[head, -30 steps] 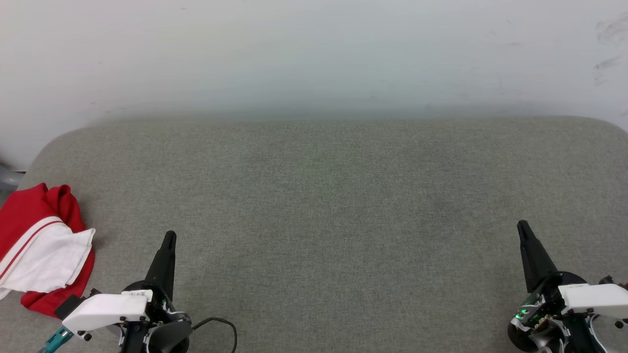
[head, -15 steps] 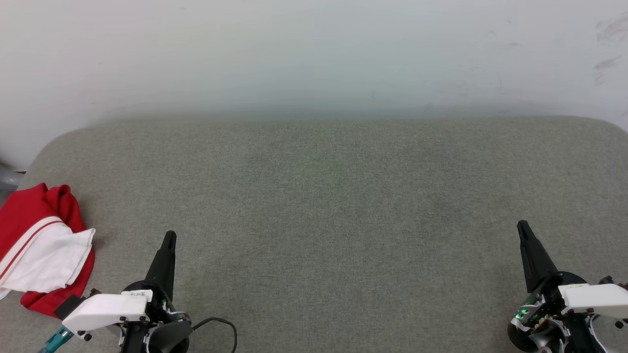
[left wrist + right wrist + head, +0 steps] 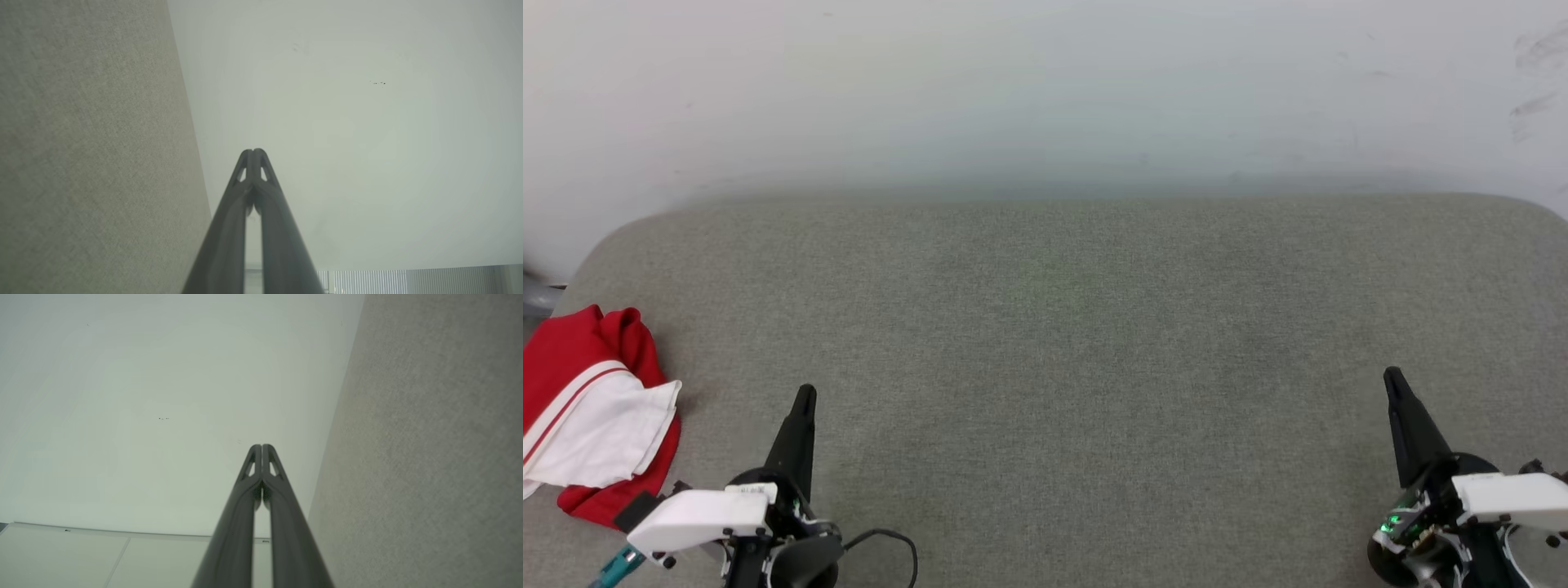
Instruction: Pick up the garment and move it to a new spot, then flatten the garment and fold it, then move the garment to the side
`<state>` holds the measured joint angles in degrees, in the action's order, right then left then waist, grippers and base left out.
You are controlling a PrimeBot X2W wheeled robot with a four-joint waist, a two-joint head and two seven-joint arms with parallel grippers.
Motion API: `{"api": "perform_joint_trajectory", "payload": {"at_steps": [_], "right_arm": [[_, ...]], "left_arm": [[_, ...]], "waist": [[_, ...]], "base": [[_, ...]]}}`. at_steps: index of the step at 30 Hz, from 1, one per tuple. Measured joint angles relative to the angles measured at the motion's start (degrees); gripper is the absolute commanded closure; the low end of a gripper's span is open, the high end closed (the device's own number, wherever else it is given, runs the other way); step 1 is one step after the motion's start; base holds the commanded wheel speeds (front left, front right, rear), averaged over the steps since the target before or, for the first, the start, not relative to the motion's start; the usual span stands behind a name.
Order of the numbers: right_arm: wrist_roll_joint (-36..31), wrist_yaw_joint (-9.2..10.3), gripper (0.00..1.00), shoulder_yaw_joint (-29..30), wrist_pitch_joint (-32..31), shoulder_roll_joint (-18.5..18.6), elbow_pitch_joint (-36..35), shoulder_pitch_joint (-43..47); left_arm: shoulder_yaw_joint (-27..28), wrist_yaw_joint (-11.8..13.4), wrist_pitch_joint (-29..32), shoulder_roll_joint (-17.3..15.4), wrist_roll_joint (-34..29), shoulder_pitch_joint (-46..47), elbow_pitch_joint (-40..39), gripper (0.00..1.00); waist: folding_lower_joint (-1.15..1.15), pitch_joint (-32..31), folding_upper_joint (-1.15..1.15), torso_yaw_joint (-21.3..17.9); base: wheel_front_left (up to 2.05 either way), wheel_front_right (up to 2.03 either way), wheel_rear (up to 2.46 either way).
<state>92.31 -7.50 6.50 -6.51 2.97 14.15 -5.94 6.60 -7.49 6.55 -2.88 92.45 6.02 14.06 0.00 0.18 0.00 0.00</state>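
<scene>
garment [image 3: 592, 416]: crumpled heap at the left edge of the tabletop [image 3: 1062, 343], towards the front. Red cloth with a white panel on top, and a thin red stripe along that panel. Part of it is cut off by the head view's left border.
left tool [image 3: 805, 398]: front left, fingers pointing away from the robot. Jaws pressed together with nothing between them. It is near the garment's right side and clear of it.
left wrist view: the two dark fingers [image 3: 229, 228] meet at the tip. Tabletop cover on that view's left, pale wall beyond.
right tool [image 3: 1393, 377]: front right, well apart from the garment. Jaws closed tight and empty.
right wrist view: fingers [image 3: 286, 522] touching at the tip. Tabletop cover on that view's right.
tool height over the cover: both clear above it; how far, cannot tell.
tabletop cover: grey-green weave, rounded far corners.
wall [image 3: 1045, 90]: pale, with faint scuffs at upper right.
cable [image 3: 890, 539]: black loop beside the left wrist housing.
</scene>
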Motion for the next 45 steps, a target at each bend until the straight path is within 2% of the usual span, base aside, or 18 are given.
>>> {"api": "perform_joint_trajectory", "payload": {"at_steps": [1, 7, 21, 28, 38, 45], "right_arm": [[0.0, 0.00, 0.00, 0.0, 0.0, 0.0, 0.0, 0.0], [-0.2, 0.01, 0.00, -0.4, 0.5, 0.0, 1.3, 2.0], [-4.4, 0.01, 0.00, -3.2, 4.5, 0.2, -2.9, 2.5], [-14.1, 0.01, 0.00, -3.3, 6.2, 0.3, -4.9, 2.8], [-33.8, 0.01, 0.00, -4.1, 8.3, 0.2, -8.0, 3.5], [-44.3, 0.01, 0.00, -4.4, 9.0, 0.2, -9.7, 3.9]], "left_arm": [[0.0, 0.0, 0.0, 0.0, 0.0, 0.0, 0.0, 0.00], [-0.9, 0.0, -0.5, 0.1, 0.0, -1.7, 1.4, 0.00], [-5.2, 0.0, -4.5, 0.1, -1.5, -1.7, -2.1, 0.00], [-7.0, 0.0, -6.2, -0.2, -7.1, -1.7, -5.2, 0.00], [-8.2, 0.0, -8.3, -0.1, -21.9, -1.7, -7.6, 0.00], [-9.1, 0.0, -9.8, -0.2, -31.7, -1.9, -8.8, 0.00]], "waist": [[0.00, 0.0, 0.00, 0.0], [0.00, 0.0, 0.00, 0.0], [0.00, 0.0, 0.00, -0.1], [0.00, 0.1, 0.00, -0.2], [0.00, -0.1, 0.00, -0.3], [0.00, -0.2, 0.00, -0.6]], "base": [[0.00, 0.00, 0.00], [0.00, 0.00, 0.00], [0.00, 0.00, 0.00], [0.00, 0.00, 0.00], [0.00, 0.00, 0.00], [0.00, 0.00, 0.00]]}}
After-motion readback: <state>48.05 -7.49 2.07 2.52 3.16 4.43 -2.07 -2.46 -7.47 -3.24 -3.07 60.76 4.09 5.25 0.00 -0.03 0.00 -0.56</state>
